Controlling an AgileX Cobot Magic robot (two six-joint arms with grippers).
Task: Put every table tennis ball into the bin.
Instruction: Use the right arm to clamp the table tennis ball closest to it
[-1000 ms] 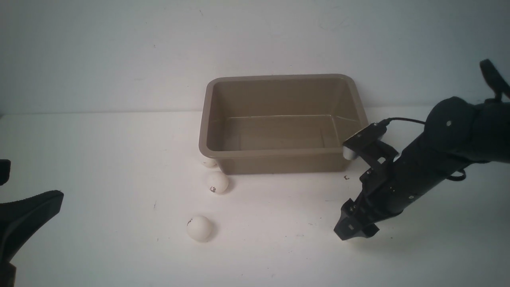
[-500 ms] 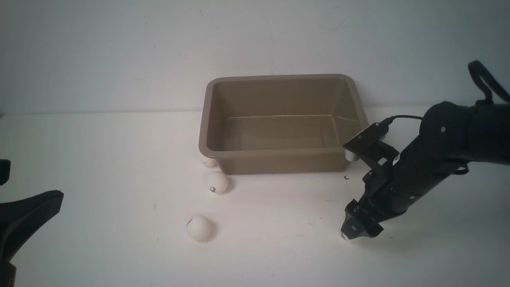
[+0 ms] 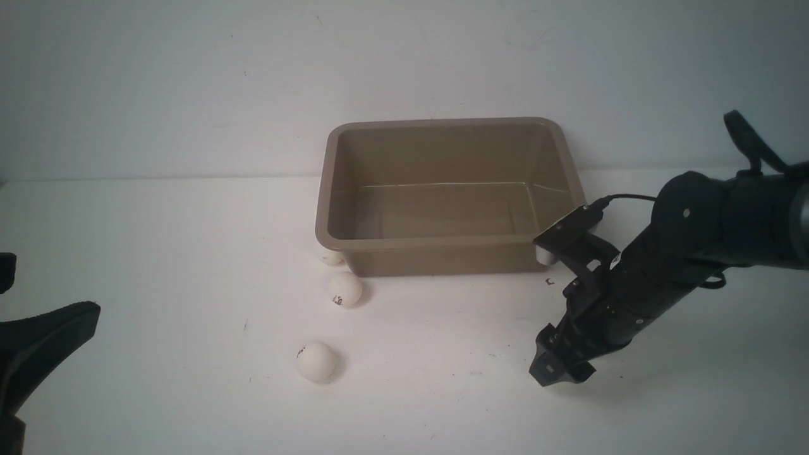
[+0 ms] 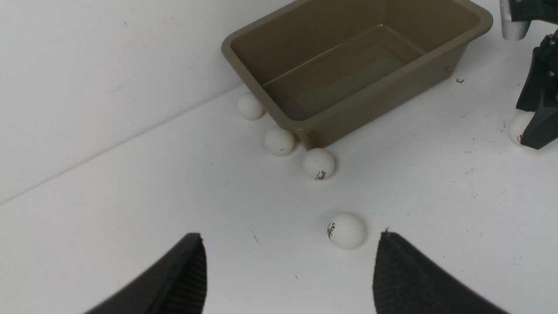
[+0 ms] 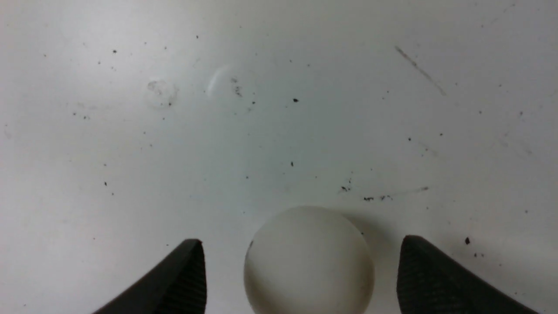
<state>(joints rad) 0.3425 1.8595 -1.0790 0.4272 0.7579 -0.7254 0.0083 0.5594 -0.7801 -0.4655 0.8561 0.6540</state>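
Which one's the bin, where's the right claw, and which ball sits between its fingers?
bin (image 3: 442, 242): front view, near rim.
right gripper (image 3: 559, 374): front view, between its fingertips.
ball (image 5: 308, 266): right wrist view, middle of its surface.

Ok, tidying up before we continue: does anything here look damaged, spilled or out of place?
Nothing damaged or spilled. The taupe rectangular plastic bin stands upright and empty. Only a tiny dark scrap lies on the white table by its near right corner, with fine dark specks scattered around.
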